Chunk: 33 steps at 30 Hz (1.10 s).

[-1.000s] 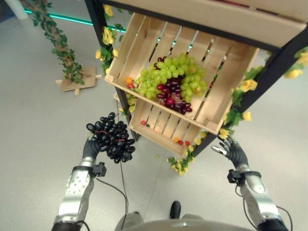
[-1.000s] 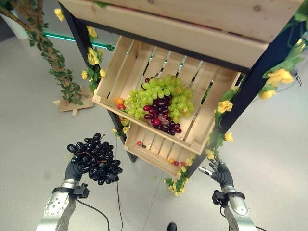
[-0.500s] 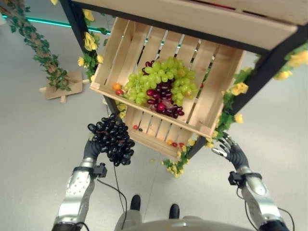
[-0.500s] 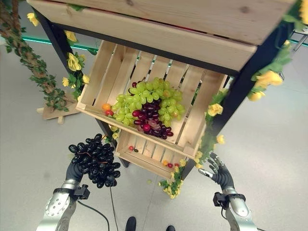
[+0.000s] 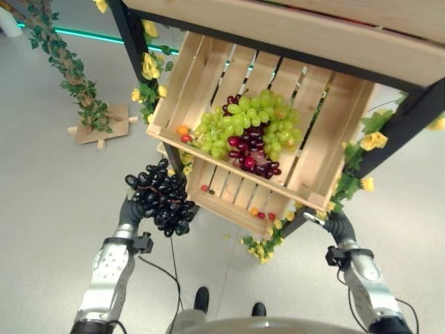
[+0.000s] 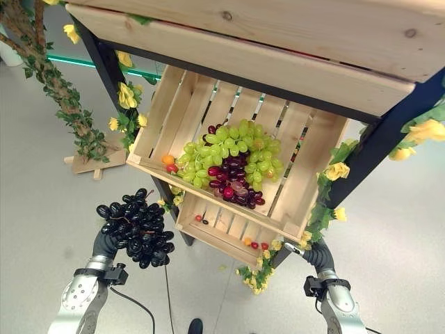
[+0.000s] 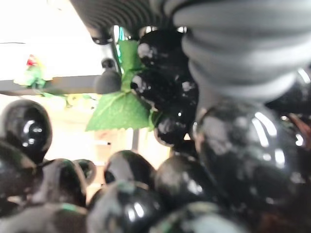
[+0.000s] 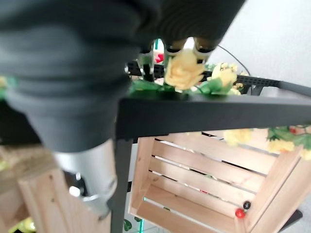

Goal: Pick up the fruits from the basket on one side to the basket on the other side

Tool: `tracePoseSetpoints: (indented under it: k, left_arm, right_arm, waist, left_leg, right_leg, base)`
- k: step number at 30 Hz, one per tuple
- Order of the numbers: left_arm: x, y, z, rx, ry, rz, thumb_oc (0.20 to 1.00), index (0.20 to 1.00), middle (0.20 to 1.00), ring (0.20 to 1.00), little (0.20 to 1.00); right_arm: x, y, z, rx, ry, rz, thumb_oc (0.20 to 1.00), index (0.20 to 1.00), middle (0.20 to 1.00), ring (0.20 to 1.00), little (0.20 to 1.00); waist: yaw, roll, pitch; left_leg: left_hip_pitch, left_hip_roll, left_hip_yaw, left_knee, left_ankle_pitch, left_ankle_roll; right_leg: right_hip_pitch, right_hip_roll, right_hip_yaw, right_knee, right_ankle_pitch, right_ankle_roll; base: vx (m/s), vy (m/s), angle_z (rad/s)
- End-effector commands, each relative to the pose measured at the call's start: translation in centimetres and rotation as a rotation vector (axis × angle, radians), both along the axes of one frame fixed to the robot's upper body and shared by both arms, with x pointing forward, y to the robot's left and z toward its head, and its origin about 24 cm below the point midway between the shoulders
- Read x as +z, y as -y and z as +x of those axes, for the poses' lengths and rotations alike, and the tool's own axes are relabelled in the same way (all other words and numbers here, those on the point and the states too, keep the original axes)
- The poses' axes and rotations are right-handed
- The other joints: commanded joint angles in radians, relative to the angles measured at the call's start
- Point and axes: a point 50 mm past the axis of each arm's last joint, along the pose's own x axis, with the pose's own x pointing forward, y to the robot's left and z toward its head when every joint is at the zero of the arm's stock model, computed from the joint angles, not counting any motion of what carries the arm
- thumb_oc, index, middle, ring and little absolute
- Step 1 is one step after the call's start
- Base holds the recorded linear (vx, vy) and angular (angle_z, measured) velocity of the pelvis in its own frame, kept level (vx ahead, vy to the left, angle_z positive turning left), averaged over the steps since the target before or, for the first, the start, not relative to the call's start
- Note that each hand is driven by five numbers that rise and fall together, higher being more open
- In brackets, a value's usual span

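Gripping a black grape bunch [image 5: 161,200] at lower left of the frame, the left robot hand [image 5: 130,211] stood raised before the upper crate [image 5: 324,163] of green grapes [image 5: 259,118]; the right robot hand [image 5: 338,225], lower right, I couldn't tell.

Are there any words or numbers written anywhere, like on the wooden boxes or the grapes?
None: no words, numbers or signs show on anything here.
The upper wooden crate has bare slats, and so does the lower crate.
The black grapes in the left hand carry no tag.
The small wooden base on the floor is plain too.
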Motion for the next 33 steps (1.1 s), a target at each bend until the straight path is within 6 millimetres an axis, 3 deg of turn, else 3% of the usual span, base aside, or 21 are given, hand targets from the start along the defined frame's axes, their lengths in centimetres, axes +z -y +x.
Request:
tracePoseSetpoints:
  k: [1,9,15,22,26,28,30,33]
  left_arm:
    - [4.7,-0.2,0.3,-0.032,0.232,0.028,0.2,0.2,0.2,0.2,0.2]
    - [8.8,1.4,-0.3,-0.144,0.406,0.012,0.2,0.2,0.2,0.2,0.2]
    - [11.5,3.0,0.8,-0.223,0.525,0.024,0.2,0.2,0.2,0.2,0.2]
    - [13.3,4.7,3.4,-0.255,0.584,0.047,0.2,0.2,0.2,0.2,0.2]
    - [13.2,6.0,6.7,-0.257,0.521,0.038,0.2,0.2,0.2,0.2,0.2]
    - [13.1,6.1,7.4,-0.254,0.5,0.051,0.2,0.2,0.2,0.2,0.2]
    - [13.2,6.4,9.8,-0.206,0.454,0.091,0.2,0.2,0.2,0.2,0.2]
    - [13.4,6.4,11.5,-0.17,0.42,0.116,0.2,0.2,0.2,0.2,0.2]
  right_arm:
    - [1.8,1.2,1.1,-0.026,0.093,-0.051,1.0,1.0,1.0,1.0,1.0]
    - [1.4,1.8,1.0,-0.052,0.068,-0.067,1.0,1.0,1.0,1.0,1.0]
    - [1.1,1.7,1.3,-0.034,0.049,-0.079,1.0,1.0,1.0,1.0,1.0]
    - [0.7,0.9,1.7,0.005,0.025,-0.074,1.0,1.0,1.0,1.0,1.0]
    - [0.5,-0.2,2.2,0.069,0.003,-0.085,1.0,1.0,1.0,1.0,1.0]
    - [0.4,-0.2,2.2,0.077,-0.002,-0.088,1.0,1.0,1.0,1.0,1.0]
    - [0.4,-1.0,2.6,0.118,-0.009,-0.089,1.0,1.0,1.0,1.0,1.0]
    - [0.3,-1.5,2.8,0.146,-0.02,-0.091,1.0,1.0,1.0,1.0,1.0]
  waist:
    - [0.003,-0.009,-0.059]
    - [0.006,-0.011,-0.066]
    - [0.0,-0.015,-0.075]
    - [-0.021,-0.019,-0.089]
    - [-0.051,-0.019,-0.105]
    - [-0.057,-0.018,-0.107]
    - [-0.077,-0.015,-0.115]
    - [-0.09,-0.014,-0.118]
  left_leg:
    - [0.029,0.029,0.017,0.062,-0.134,-0.026]
    - [0.032,0.028,0.013,0.064,-0.14,-0.024]
    - [0.04,0.028,0.012,0.061,-0.144,-0.022]
    - [0.056,0.034,0.021,0.047,-0.142,-0.022]
    - [0.078,0.041,0.041,0.034,-0.142,-0.024]
    - [0.082,0.041,0.045,0.031,-0.141,-0.024]
    - [0.092,0.045,0.061,0.022,-0.139,-0.027]
    - [0.098,0.048,0.071,0.018,-0.138,-0.027]
  right_leg:
    - [-0.007,-0.06,-0.021,0.034,-0.031,0.082]
    - [-0.004,-0.065,-0.031,0.039,-0.033,0.087]
    - [0.0,-0.069,-0.037,0.047,-0.036,0.091]
    - [0.007,-0.069,-0.037,0.043,-0.033,0.093]
    - [0.013,-0.063,-0.02,0.039,-0.031,0.097]
    - [0.013,-0.062,-0.017,0.038,-0.031,0.098]
    - [0.012,-0.059,-0.004,0.036,-0.029,0.101]
    - [0.01,-0.056,0.005,0.036,-0.027,0.102]
  base:
    - [0.0,0.0,0.0]
    - [0.0,0.0,0.0]
    - [0.0,0.003,0.02]
    - [0.01,0.004,0.03]
    - [0.03,0.013,-0.05]
    - [0.02,0.019,-0.11]
    - [0.03,0.024,-0.1]
    - [0.02,0.01,-0.12]
